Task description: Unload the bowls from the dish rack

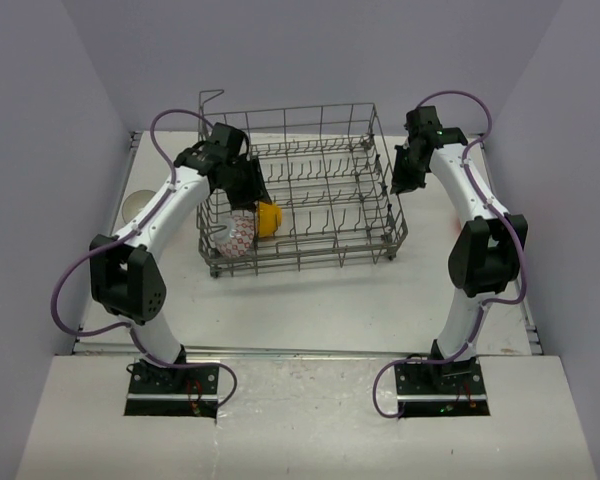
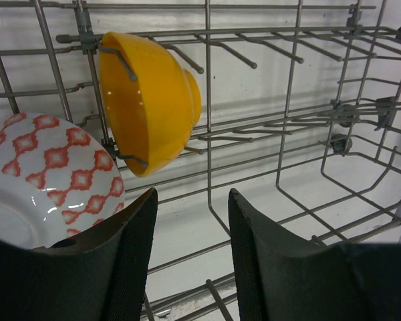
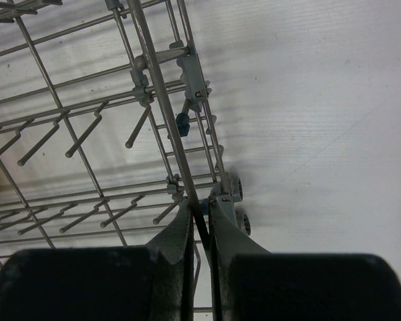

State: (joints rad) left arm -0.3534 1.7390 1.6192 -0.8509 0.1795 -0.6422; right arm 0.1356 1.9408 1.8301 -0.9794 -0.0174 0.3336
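Observation:
The grey wire dish rack (image 1: pixel 380 180) stands at the middle of the table. Two bowls rest on their edges in its left end: a yellow one (image 1: pixel 268 218) (image 2: pixel 154 100) caught between tines, and a white one with a red pattern (image 1: pixel 237 236) (image 2: pixel 47 174) nearer the front corner. My left gripper (image 1: pixel 242 190) (image 2: pixel 190 194) reaches inside the rack, open and empty; the patterned bowl lies just beside its left finger. My right gripper (image 1: pixel 395 182) (image 3: pixel 199 204) is shut on an upright wire of the rack's right side wall (image 3: pixel 154 87).
A pale round object (image 1: pixel 135 207) lies on the table left of the left arm, partly hidden by it. Upright tines (image 2: pixel 291 87) fill the rack's floor. Grey walls close in the table on three sides.

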